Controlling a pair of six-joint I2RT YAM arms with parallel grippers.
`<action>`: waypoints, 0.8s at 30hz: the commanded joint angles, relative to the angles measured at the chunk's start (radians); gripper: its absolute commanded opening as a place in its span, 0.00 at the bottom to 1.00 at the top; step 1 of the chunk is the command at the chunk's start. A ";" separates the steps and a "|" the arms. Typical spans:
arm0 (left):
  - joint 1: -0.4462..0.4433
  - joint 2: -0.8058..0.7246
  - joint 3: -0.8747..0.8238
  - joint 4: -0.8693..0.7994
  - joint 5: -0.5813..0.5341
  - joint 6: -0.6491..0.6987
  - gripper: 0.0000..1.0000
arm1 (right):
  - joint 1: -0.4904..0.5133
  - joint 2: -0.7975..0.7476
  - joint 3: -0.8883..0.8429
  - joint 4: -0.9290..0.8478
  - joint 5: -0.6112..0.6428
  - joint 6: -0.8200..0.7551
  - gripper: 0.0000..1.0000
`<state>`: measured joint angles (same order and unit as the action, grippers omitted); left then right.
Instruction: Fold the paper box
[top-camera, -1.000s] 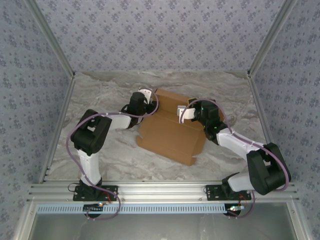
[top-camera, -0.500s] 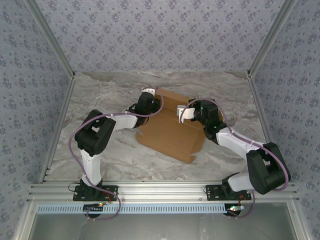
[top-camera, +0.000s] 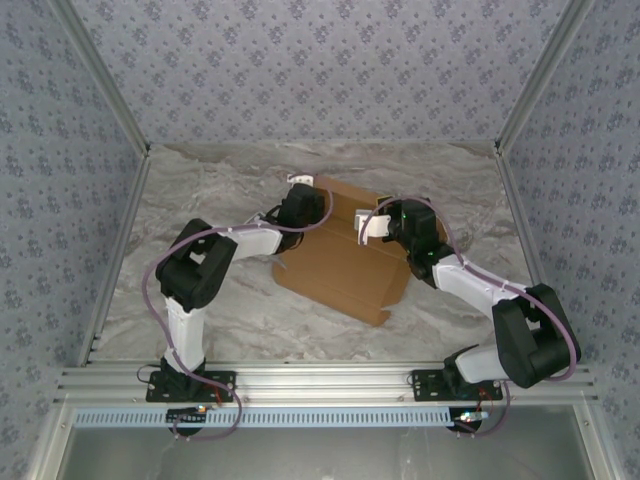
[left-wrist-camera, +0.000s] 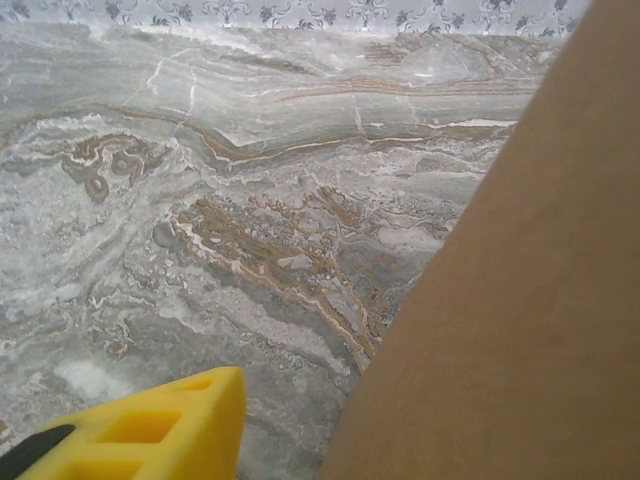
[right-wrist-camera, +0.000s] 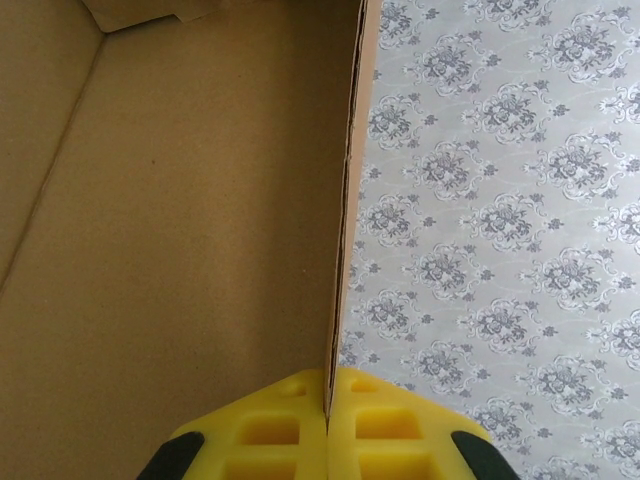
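Observation:
The paper box (top-camera: 340, 268) is a tan cardboard sheet lying mid-table with its flaps partly raised. My right gripper (right-wrist-camera: 327, 385) is shut on the top edge of an upright cardboard wall (right-wrist-camera: 345, 200), at the box's far right side (top-camera: 368, 224). The box's inner floor (right-wrist-camera: 170, 220) spreads to the left of that wall. My left gripper (top-camera: 300, 200) hovers at the box's far left corner. In the left wrist view one yellow finger (left-wrist-camera: 165, 430) shows at lower left, with bare marble between it and a cardboard panel (left-wrist-camera: 520, 300). That panel hides the other finger.
The marble tabletop (top-camera: 200, 200) is bounded by patterned walls on three sides and by metal rails (top-camera: 320, 380) at the near edge. There is free table left of the box and along the back wall.
My left arm has moved a little, turning its gripper at the box's far left corner. The right gripper keeps the same hold on the wall.

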<state>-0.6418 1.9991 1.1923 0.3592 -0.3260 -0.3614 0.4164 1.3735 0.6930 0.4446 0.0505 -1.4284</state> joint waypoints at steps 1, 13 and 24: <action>0.017 -0.051 -0.061 0.080 0.080 0.060 0.55 | -0.003 0.009 0.017 -0.069 0.012 -0.006 0.00; 0.107 -0.305 -0.329 0.139 0.372 0.208 0.67 | -0.001 0.003 0.025 -0.078 0.018 0.002 0.00; 0.162 -0.274 -0.270 0.074 0.501 0.269 0.67 | -0.001 0.007 0.030 -0.080 0.013 0.002 0.00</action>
<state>-0.4732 1.6947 0.8661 0.4553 0.1177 -0.1329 0.4164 1.3735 0.7059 0.4343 0.0566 -1.4284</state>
